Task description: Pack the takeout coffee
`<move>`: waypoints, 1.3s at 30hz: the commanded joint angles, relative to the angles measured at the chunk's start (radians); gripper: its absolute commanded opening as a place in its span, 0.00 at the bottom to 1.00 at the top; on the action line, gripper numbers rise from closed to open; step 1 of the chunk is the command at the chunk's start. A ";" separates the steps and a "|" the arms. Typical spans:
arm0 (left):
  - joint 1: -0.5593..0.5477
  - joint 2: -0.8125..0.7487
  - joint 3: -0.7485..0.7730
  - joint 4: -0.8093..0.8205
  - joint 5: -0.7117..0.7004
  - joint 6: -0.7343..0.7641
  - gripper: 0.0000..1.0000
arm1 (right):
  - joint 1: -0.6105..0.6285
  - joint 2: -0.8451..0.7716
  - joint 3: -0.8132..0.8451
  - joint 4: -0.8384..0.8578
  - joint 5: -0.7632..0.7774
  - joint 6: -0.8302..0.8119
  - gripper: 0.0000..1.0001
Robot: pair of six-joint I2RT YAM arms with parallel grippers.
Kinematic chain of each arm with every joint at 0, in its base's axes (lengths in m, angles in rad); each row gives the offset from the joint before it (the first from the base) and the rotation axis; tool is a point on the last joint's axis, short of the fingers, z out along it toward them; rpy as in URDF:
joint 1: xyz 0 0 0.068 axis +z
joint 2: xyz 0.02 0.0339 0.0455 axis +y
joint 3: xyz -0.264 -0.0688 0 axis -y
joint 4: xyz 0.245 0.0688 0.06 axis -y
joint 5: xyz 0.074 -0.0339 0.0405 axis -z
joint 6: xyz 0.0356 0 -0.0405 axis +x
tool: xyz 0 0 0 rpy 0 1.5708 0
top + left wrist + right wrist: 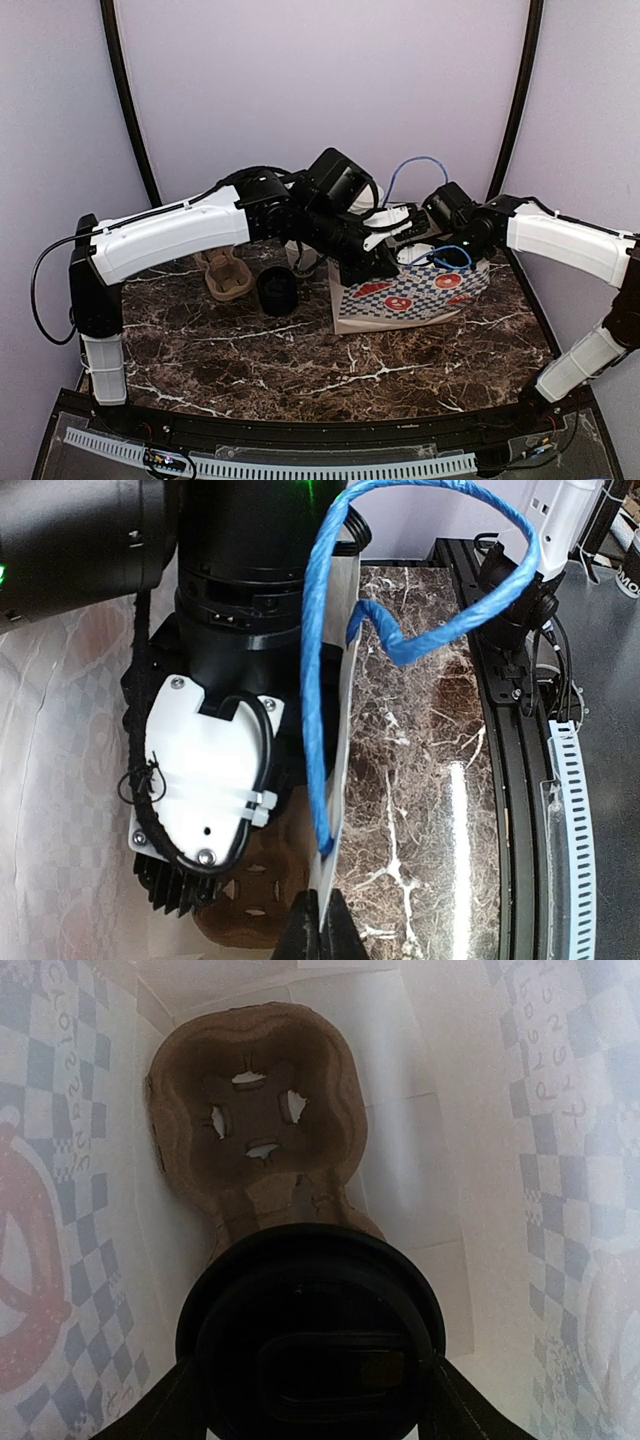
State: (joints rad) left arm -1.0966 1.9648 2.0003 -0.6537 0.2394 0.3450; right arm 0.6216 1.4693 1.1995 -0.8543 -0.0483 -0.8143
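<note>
Looking down inside the bag in the right wrist view, the takeout coffee's round black lid (312, 1330) fills the lower middle and hides the cup under it. My right gripper (315, 1405) is shut on the coffee, one finger on each side of the lid. It hangs over the near pocket of a brown pulp carrier (250, 1120) lying on the bag floor. The checkered paper bag (410, 292) stands at centre right of the table. My left gripper (320, 932) is shut on the bag's upper edge (345, 730), beside its blue handle (440, 630).
A second brown pulp carrier (225, 275) and a black round object (277, 290) sit on the marble table left of the bag. The bag walls (560, 1110) close in around the right wrist (210, 770). Both forearms meet at the bag.
</note>
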 commanded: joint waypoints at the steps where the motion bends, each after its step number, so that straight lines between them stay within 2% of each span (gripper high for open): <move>1: 0.029 -0.115 -0.011 0.120 0.068 -0.033 0.00 | -0.004 0.035 -0.122 0.017 -0.044 -0.029 0.56; 13: 0.038 -0.119 -0.023 0.131 0.064 -0.031 0.00 | -0.012 0.076 -0.239 0.130 -0.019 -0.065 0.56; 17: 0.039 -0.123 -0.023 0.129 0.073 -0.027 0.00 | -0.037 0.055 -0.234 0.081 -0.064 -0.095 0.55; 22: 0.041 -0.132 -0.037 0.129 0.076 -0.018 0.00 | -0.064 -0.012 -0.233 -0.005 -0.090 -0.225 0.56; 26: 0.045 -0.138 -0.052 0.136 0.081 -0.015 0.00 | -0.066 -0.037 -0.269 0.009 -0.093 -0.295 0.59; 29: 0.047 -0.138 -0.055 0.143 0.083 -0.015 0.00 | -0.066 0.002 -0.252 0.031 -0.094 -0.268 0.59; 34: 0.049 -0.138 -0.051 0.143 0.084 -0.015 0.00 | -0.065 0.113 -0.158 0.047 -0.061 -0.070 0.58; 39: 0.049 -0.138 -0.053 0.140 0.082 -0.017 0.00 | -0.054 0.108 -0.097 0.029 -0.067 0.056 0.57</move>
State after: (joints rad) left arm -1.0485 1.9316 1.9400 -0.5964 0.2878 0.3286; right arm 0.5678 1.5112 1.1477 -0.6819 -0.1596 -0.8921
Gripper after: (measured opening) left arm 0.022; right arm 0.666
